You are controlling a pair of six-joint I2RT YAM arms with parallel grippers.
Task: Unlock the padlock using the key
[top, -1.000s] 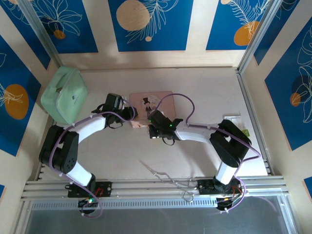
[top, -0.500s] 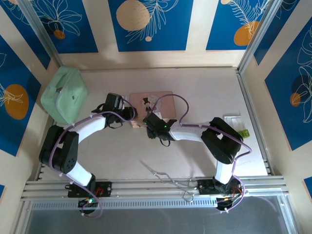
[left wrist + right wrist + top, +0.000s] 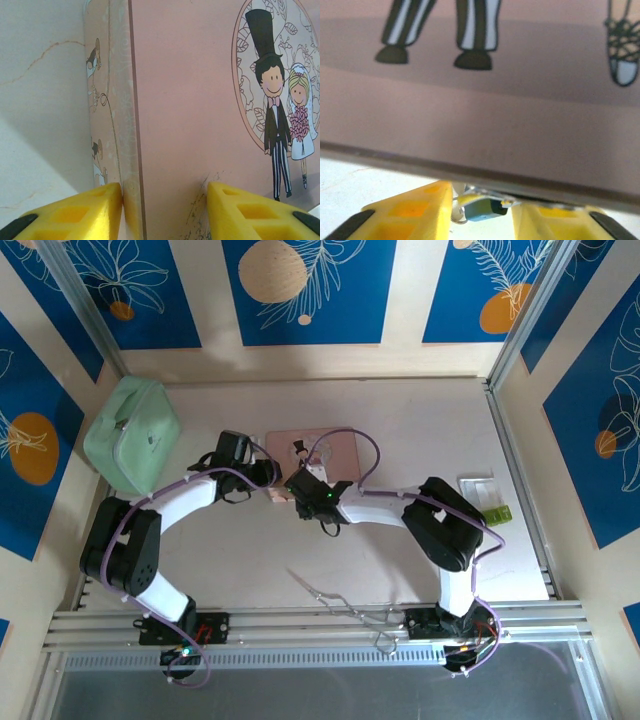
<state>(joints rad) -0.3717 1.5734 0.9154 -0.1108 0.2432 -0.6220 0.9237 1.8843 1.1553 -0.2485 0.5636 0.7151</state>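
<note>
Count on table: one pink box [image 3: 283, 445], one green case [image 3: 130, 430] at 10 o'clock, one wire tool [image 3: 320, 592] at 6 o'clock. One blue padlock [image 3: 482, 210].

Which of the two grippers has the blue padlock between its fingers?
The right gripper: the padlock sits between its yellow fingers, at the pink box's edge. The left gripper straddles another box edge.
</note>
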